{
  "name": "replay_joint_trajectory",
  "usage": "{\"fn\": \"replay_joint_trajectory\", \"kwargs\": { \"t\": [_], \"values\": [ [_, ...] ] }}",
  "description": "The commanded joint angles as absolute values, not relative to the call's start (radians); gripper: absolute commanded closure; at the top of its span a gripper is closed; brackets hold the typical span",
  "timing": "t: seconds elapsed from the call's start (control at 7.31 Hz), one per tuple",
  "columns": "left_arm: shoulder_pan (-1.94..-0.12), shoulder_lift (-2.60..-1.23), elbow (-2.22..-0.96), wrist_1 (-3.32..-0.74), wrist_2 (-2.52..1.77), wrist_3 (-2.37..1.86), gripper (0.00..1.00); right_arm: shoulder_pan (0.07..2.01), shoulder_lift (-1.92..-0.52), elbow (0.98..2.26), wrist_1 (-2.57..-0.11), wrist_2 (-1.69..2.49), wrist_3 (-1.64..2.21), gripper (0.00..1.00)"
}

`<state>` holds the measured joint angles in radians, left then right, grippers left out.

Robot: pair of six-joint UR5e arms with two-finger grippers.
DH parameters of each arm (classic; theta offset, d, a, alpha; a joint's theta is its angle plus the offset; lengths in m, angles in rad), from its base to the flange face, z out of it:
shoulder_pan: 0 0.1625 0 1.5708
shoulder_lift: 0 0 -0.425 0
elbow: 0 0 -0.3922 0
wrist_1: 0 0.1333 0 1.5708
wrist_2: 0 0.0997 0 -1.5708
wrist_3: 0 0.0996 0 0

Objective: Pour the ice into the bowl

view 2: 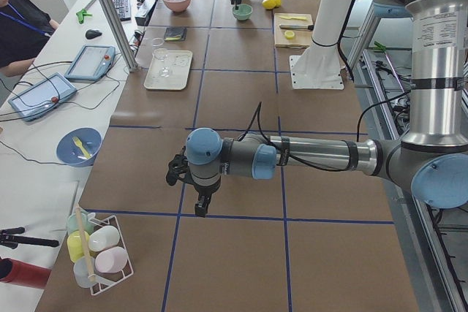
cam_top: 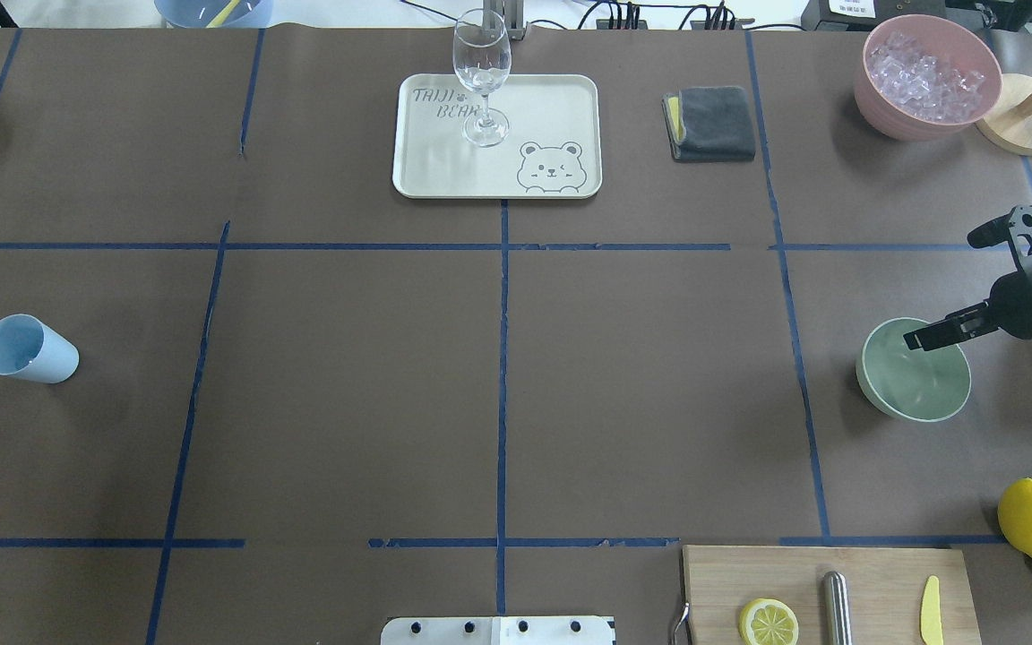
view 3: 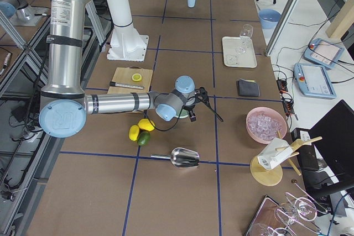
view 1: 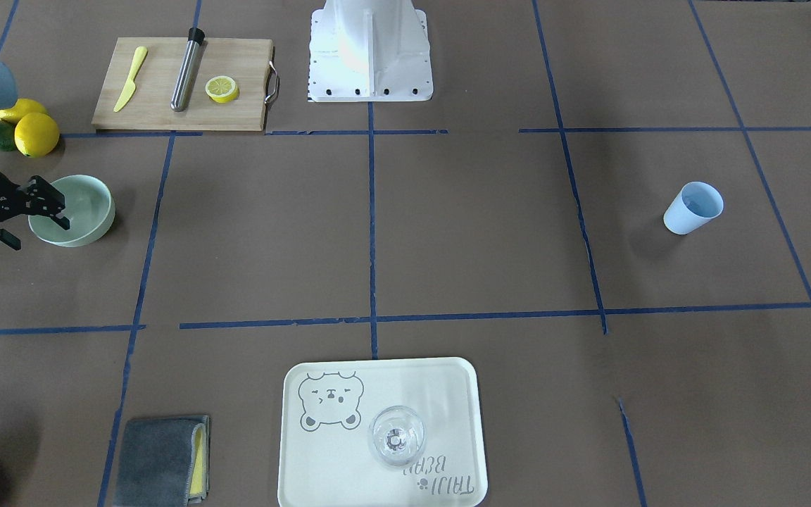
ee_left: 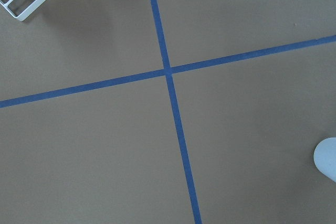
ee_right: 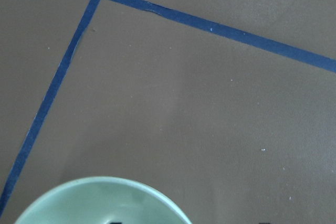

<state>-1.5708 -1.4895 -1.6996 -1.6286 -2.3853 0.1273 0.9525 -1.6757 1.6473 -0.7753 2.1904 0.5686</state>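
Observation:
The pale mint-green bowl [view 1: 89, 204] [cam_top: 919, 390] stands on the robot's right side of the table, and its rim fills the bottom of the right wrist view [ee_right: 105, 195]. My right gripper [view 1: 39, 236] hangs open at the bowl's outer rim. One finger [cam_top: 928, 337] reaches over the rim and holds nothing. The light blue cup [view 1: 693, 208] [cam_top: 28, 349] stands alone on the far opposite side. The ice shows in the pink bowl; the cup's inside looks empty. My left gripper [view 2: 184, 195] hovers high over the table, seen only in the exterior left view, and is open.
Lemons [cam_top: 1031, 518] and an avocado lie close beside the bowl. A cutting board [cam_top: 825, 591] holds a lemon slice, a metal tool and a yellow knife. A tray [cam_top: 426, 170] carries a wine glass. A grey cloth [cam_top: 711, 124], a pink bowl of ice [cam_top: 928, 76], a metal scoop [view 3: 185, 158].

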Motion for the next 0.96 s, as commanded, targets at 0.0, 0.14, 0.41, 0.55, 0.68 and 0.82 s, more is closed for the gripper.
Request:
{"fn": "replay_joint_trajectory", "kwargs": {
  "t": [0.0,0.14,0.41,0.55,0.68,0.82],
  "values": [
    [-1.571,-1.489,-1.7,-1.629,-2.385,0.126,0.0,0.951,-1.678,1.65,-0.762,2.191,0.572,1.0],
    [-1.571,-1.489,-1.698,-1.629,-2.385,0.126,0.0,0.953,-1.683,1.657,-0.762,2.191,0.572,1.0],
    [-1.571,-1.489,-1.698,-1.629,-2.385,0.126,0.0,0.951,-1.687,1.716,-0.768,2.194,0.592,1.0],
    [-1.571,-1.489,-1.698,-1.629,-2.385,0.126,0.0,0.948,-1.678,1.759,-0.769,2.192,0.714,1.0],
    [-1.571,-1.489,-1.698,-1.629,-2.385,0.126,0.0,0.922,-1.645,1.79,-0.77,2.191,0.798,1.0],
    [-1.571,-1.489,-1.7,-1.629,-2.385,0.126,0.0,0.884,-1.556,1.792,-0.776,2.184,0.898,1.0]
  ]
}}
